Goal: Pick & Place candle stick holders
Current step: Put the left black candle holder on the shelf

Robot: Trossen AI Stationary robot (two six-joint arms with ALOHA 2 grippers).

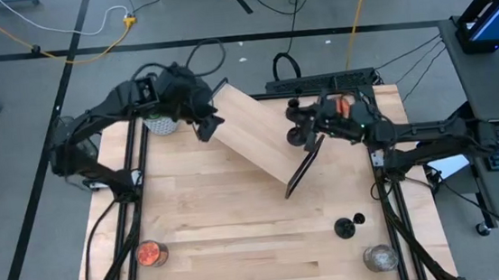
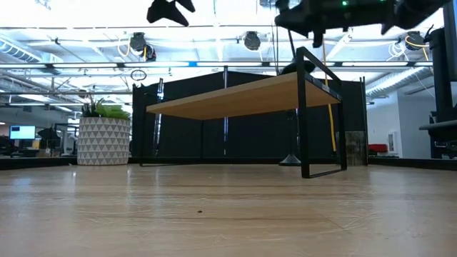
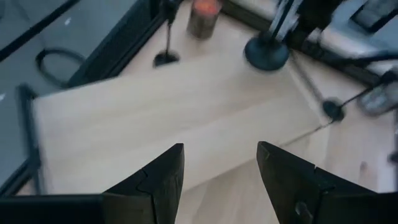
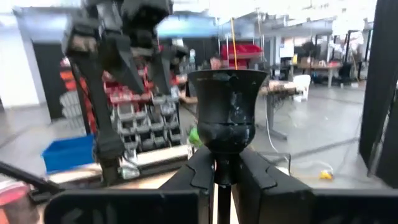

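1. Right gripper (image 4: 217, 171) clenched on a candle stick holder (image 4: 227, 118), above the wooden shelf (image 1: 258, 130).
2. Left gripper (image 3: 219, 171) released, over the shelf's far end.
3. Another holder (image 1: 344, 229) standing on the table (image 1: 240, 240).

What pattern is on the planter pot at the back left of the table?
The planter pot carries a white and grey triangle pattern, clearest in the low view.

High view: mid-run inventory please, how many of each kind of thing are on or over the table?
Candle stick holders: 3 (one in the right pincer, one behind the shelf, one front right; the dark spot beside it is unclear)
Glass jars: 3 ()
Planter: 1
Wooden shelf: 1
Total: 8
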